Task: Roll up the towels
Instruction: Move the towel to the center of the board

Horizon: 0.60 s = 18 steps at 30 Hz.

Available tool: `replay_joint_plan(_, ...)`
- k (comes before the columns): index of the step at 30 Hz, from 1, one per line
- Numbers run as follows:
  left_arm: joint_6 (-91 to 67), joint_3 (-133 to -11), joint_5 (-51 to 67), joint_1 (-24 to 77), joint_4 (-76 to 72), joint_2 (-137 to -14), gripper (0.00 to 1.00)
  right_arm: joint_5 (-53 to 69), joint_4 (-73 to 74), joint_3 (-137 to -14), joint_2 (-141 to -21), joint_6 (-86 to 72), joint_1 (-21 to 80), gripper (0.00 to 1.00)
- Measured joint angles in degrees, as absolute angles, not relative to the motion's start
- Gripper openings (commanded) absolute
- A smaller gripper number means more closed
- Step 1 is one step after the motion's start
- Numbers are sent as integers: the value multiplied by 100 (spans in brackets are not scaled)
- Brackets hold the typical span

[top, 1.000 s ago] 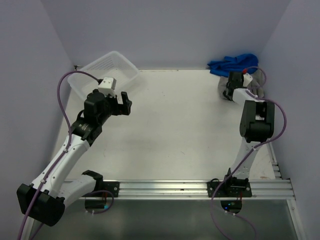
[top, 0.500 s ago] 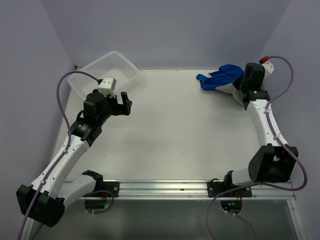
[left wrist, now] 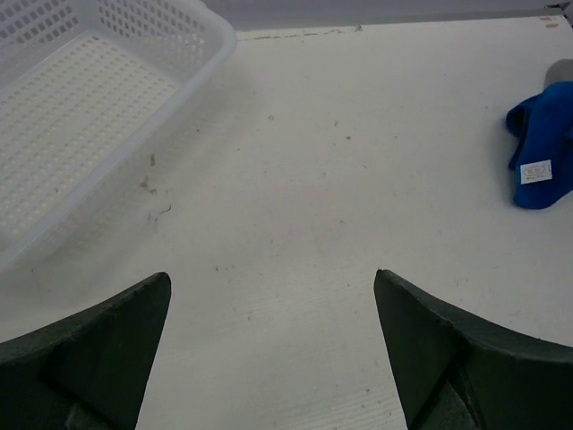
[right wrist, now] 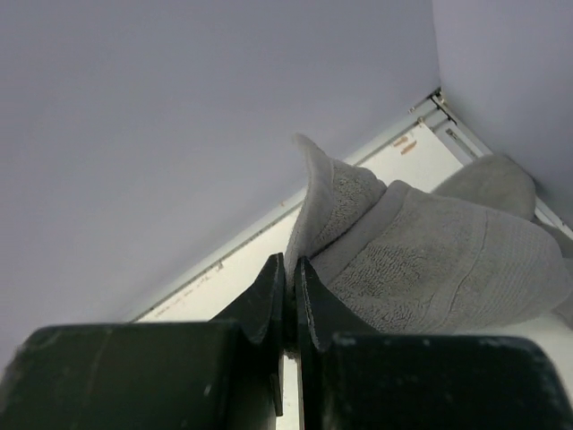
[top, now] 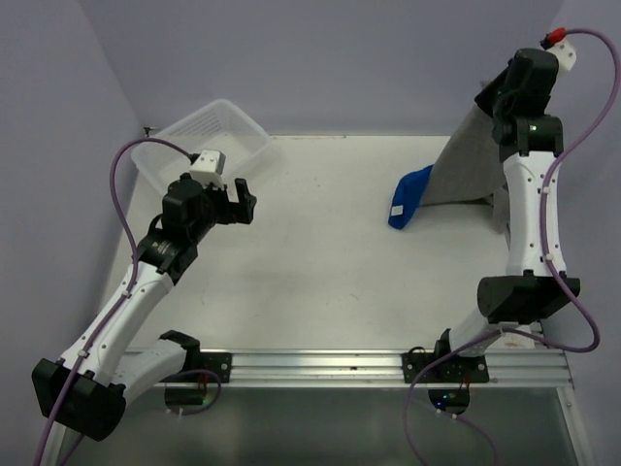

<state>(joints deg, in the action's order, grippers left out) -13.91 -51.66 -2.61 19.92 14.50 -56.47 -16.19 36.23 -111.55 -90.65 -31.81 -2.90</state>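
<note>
White table (top: 320,282) under lilac walls: the grey towel (top: 468,167) hangs long-axis down from the right gripper (right wrist: 288,269), pinched shut on one corner high at 2 o'clock. The blue towel (top: 408,198) lies crumpled just beside its hem, toward 8 o'clock. The left gripper (top: 243,201) gapes empty, well apart at 10 o'clock.

there were two towels in all: one grey towel (top: 464,170) and one blue towel (top: 408,199). there was one white plastic basket (top: 218,124) and one table (top: 320,282). the grippers numbered two: the left gripper (left wrist: 271,279) and the right gripper (right wrist: 288,291).
</note>
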Motion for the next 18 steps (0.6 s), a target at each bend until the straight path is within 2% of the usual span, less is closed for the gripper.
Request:
replay_joint_plan(6, -1391, -5166, -263, 1992, 1450, -5673, 100, -1529, 4364, -13443, -10243, -2923, -290, 0)
replay_joint_plan(8, -1391, -5166, -266, 1992, 1455, -5684, 100, -1431, 4460, -13828, -10425, -2877, -290, 0)
replay_joint_plan(11, -1391, -5166, -266, 1992, 1461, -5684, 100, -1251, 4451, -13489, -10195, -2842, -290, 0)
replay_joint_plan(18, -1391, -5166, -268, 1992, 1466, -5695, 100, -543, 4268, -11048, -8593, -2847, -224, 0)
